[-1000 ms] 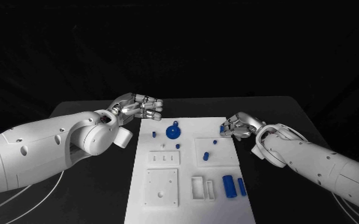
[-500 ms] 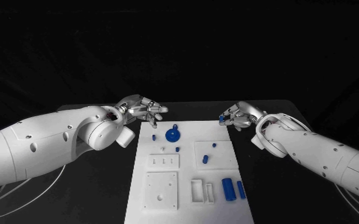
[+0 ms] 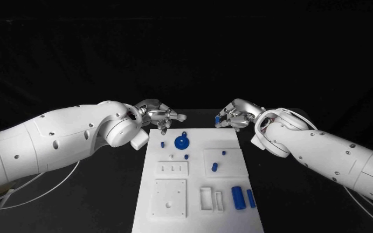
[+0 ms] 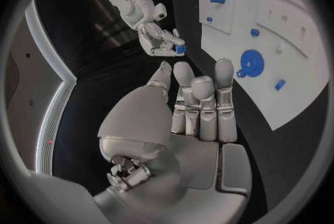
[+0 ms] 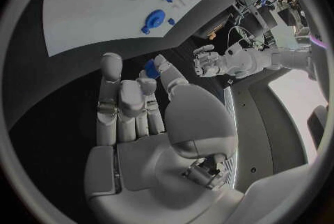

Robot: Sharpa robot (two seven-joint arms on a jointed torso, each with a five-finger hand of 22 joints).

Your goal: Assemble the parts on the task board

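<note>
The white task board (image 3: pixel 233 136) lies lengthwise in the middle of the black table. On it are a round blue part with a lug (image 3: pixel 182 142), a few small blue pegs (image 3: pixel 213 165) and two blue cylinders (image 3: pixel 237 197) near the front right. My right hand (image 3: pixel 235 115) hovers over the board's far right corner and pinches a small blue part (image 3: pixel 218 118), which the right wrist view shows between its fingertips (image 5: pixel 150 68). My left hand (image 3: pixel 161 118) hangs over the far left corner, fingers apart and holding nothing. The left wrist view shows that hand (image 4: pixel 198 107) and the right hand (image 4: pixel 161 41).
The board carries raised white blocks: a square plate (image 3: pixel 225 160), a small block with slots (image 3: pixel 171 167), a larger plate with holes (image 3: pixel 168 196) and a narrow open frame (image 3: pixel 205 196). Black table (image 3: pixel 109 200) lies bare on both sides of the board.
The right hand has moved closer to the left hand. The right hand has carried the small blue part along. The left hand's fingers have curled in a little.
</note>
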